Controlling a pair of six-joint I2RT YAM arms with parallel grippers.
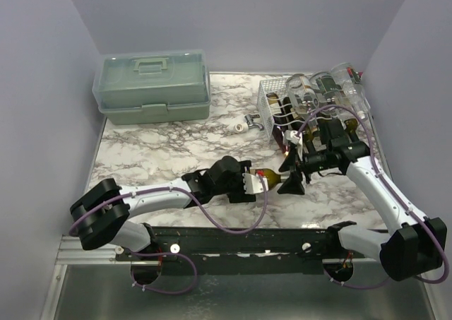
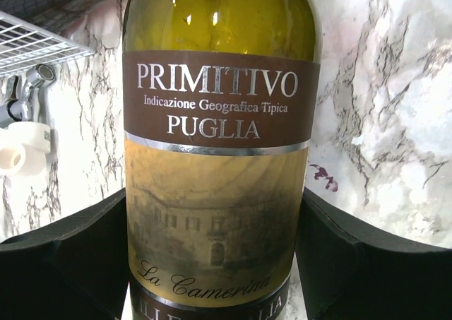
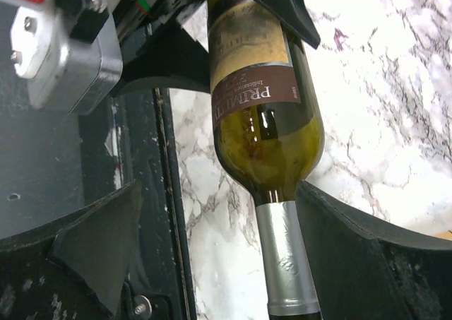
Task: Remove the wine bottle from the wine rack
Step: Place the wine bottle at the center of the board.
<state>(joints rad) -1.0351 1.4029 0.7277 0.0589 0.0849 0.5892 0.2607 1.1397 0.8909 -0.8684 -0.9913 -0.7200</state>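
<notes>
- Your left gripper (image 2: 215, 263) pinches the wine bottle (image 2: 219, 157) by its body, its long axis along the tabletop's (image 1: 155, 164) near edge
- Your right gripper (image 3: 226, 242) stands spread around its neck

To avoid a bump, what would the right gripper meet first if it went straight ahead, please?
Likely the wine bottle: its shoulder widens just ahead of the right gripper, whose fingers straddle the neck.
</notes>
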